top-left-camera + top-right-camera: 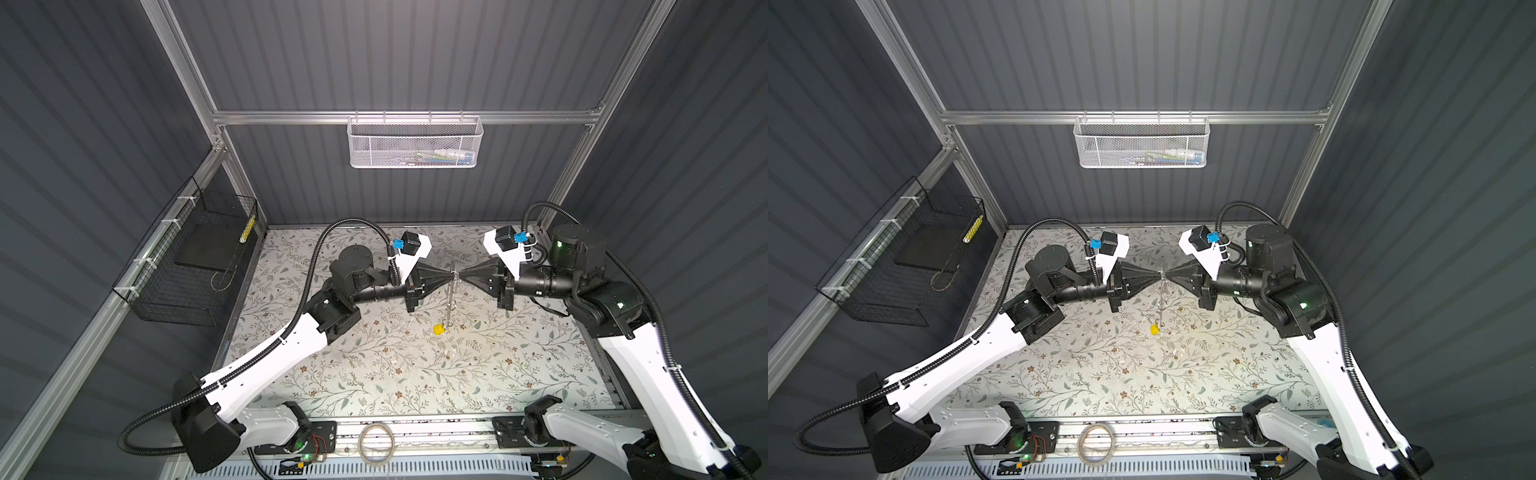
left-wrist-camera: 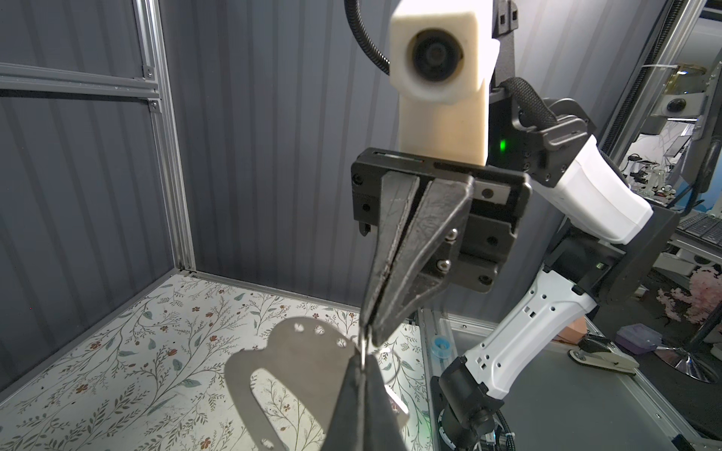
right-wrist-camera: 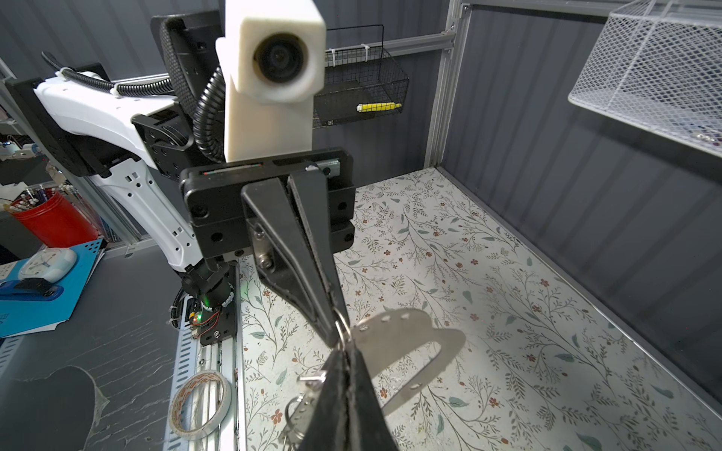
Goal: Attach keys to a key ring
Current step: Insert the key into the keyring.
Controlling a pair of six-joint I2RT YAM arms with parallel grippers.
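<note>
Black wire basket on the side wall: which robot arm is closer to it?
Left. The left arm lies on the same side as the black wire basket, apart from it; the right arm stands on the opposite side.

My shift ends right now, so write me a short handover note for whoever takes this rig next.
Left gripper: shut on one end of the key ring, holding it clear of the floral mat.
Right gripper: shut on that same end, tip to tip with the left.
Yellow key: by the ring's lower end; attached or not, I cannot tell.
Pale key: not clearly visible.
Done: ring held up by both arms.
To do: confirm the yellow key, thread the rest.
</note>
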